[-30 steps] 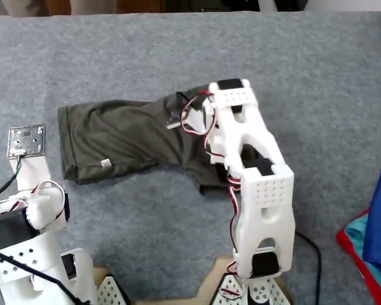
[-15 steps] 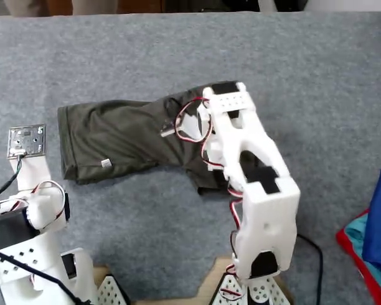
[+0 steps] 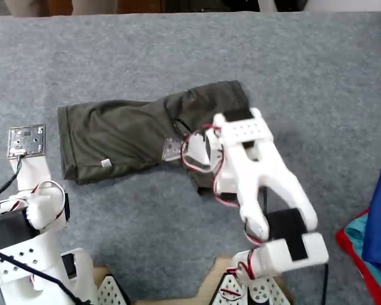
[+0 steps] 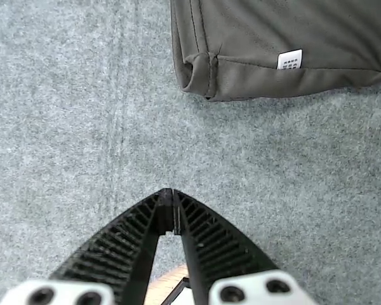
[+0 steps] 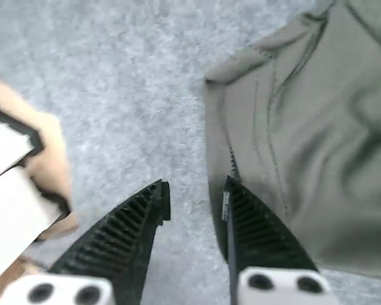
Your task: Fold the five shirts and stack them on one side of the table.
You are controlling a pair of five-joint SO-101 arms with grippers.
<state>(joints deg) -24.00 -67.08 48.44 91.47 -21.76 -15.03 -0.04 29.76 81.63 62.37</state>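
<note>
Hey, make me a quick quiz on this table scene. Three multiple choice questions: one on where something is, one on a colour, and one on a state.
1. Where does the shirt lie?
A. On the floor, off the table.
B. Flat on the grey table, near its middle.
C. Hanging from an end effector.

2. What colour is that shirt?
A. Dark olive.
B. Red.
C. White.

3. How is the left end effector?
A. Wide open.
B. Shut on the shirt.
C. Shut, holding nothing.

Answers:
1 B, the high view shows it lying mid-table.
2 A, every view shows olive cloth.
3 C, its fingertips meet over bare table, short of the shirt.
</note>
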